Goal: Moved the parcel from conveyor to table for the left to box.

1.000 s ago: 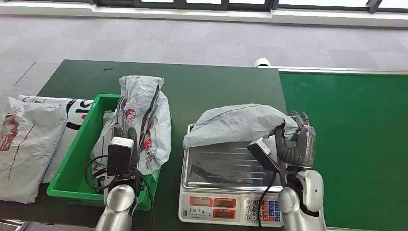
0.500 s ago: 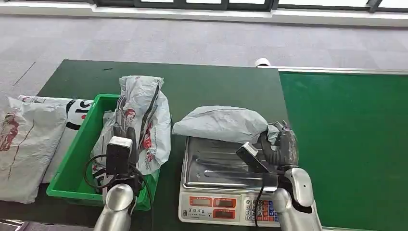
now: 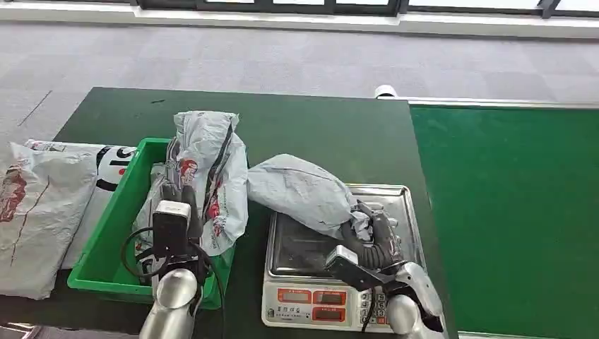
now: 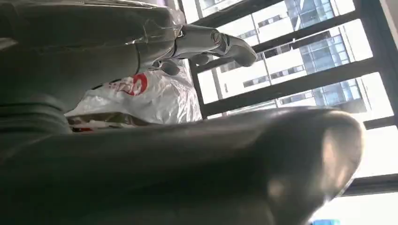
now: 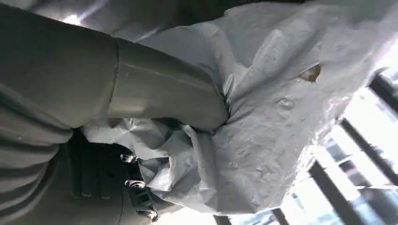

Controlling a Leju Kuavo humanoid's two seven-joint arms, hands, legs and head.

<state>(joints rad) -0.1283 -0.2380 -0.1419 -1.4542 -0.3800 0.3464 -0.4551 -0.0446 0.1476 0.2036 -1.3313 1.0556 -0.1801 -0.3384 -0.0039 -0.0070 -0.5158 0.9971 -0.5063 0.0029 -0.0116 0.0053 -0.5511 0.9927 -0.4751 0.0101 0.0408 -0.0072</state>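
The right hand [image 3: 373,239] grips the near end of the grey parcel [image 3: 300,191], fingers closed into the bunched plastic; the head view hides most of those fingers behind the wrist camera and the parcel's folds. The right wrist view settles it — the thick thumb [image 5: 159,89] presses into crumpled grey film, with the darker fingers folded under the parcel [image 5: 263,122] on the other side. The parcel lies tilted over the far left corner of the scale [image 3: 395,205], its far end overhanging the tray toward the green bin [image 3: 106,233]; whether it rests on the tray or hangs just above it cannot be told. The scale's keypad is partly covered by the right forearm.

The left hand [image 3: 176,194] sits in the green bin against the white printed bag [image 3: 212,169] — from the head view its fingers are masked by the wrist camera and cables. The left wrist view is taken up largely by the dark thumb [image 4: 211,164], blurred and close; a light finger [image 4: 211,44] extends past the white bag [image 4: 145,96] with nothing seen in it. This hand is open and does not hold the bag.

Another flat white bag [image 3: 39,212] lies on the table [image 3: 318,127] left of the bin, cut off at the picture's edge. The conveyor [image 3: 508,212] runs along the right.
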